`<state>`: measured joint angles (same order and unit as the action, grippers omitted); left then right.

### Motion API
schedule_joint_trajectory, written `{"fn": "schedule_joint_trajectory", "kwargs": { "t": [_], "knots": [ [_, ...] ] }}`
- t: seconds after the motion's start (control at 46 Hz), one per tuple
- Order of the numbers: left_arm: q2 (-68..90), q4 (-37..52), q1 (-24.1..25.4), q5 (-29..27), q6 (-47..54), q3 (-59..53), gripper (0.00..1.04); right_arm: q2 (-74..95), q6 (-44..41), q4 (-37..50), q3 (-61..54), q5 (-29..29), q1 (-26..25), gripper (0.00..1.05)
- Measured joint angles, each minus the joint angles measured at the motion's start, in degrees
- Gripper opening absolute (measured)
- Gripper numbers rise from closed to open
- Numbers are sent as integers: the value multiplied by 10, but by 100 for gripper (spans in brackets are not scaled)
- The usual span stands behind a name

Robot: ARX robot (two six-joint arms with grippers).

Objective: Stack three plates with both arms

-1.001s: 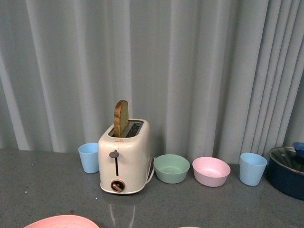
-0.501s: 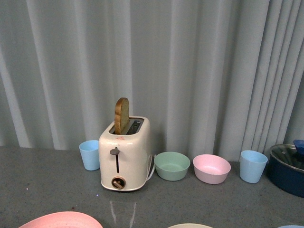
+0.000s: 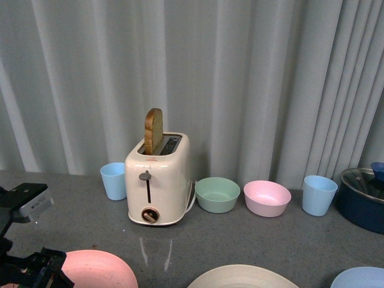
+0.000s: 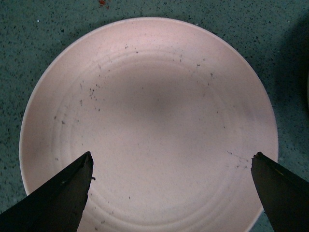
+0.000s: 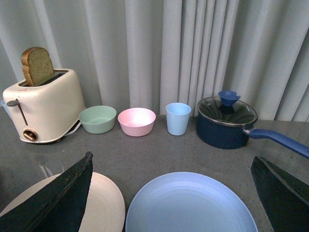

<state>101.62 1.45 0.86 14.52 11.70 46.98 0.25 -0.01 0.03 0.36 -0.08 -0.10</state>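
The left gripper [image 4: 171, 159] is wide open and empty, its fingers [image 4: 58, 193] spread over the pink plate [image 4: 149, 96] at near left. The right gripper [image 5: 171, 162], equally wide and empty, is held back short of the blue plate [image 5: 190, 205] at near right, with the cream plate [image 5: 104, 198] between them. Nothing looks stacked, so this seems the reach for a first plate. Next, a finger must drop past a rim to pinch it.

Matte speckled pink plate [image 4: 149, 121]
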Motion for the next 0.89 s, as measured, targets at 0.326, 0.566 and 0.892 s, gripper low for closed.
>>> {"fn": "schedule_joint_trajectory", "kwargs": {
  "t": [0.326, 0.566, 0.892],
  "knots": [
    [87, 16, 23, -12, 43, 73, 98, 0, 0, 0, 0, 0, 0, 97],
    [116, 27, 68, 1, 61, 90, 98, 0, 0, 0, 0, 0, 0, 97],
    [153, 40, 108, 11, 76, 93, 98, 0, 0, 0, 0, 0, 0, 97]
  ]
}}
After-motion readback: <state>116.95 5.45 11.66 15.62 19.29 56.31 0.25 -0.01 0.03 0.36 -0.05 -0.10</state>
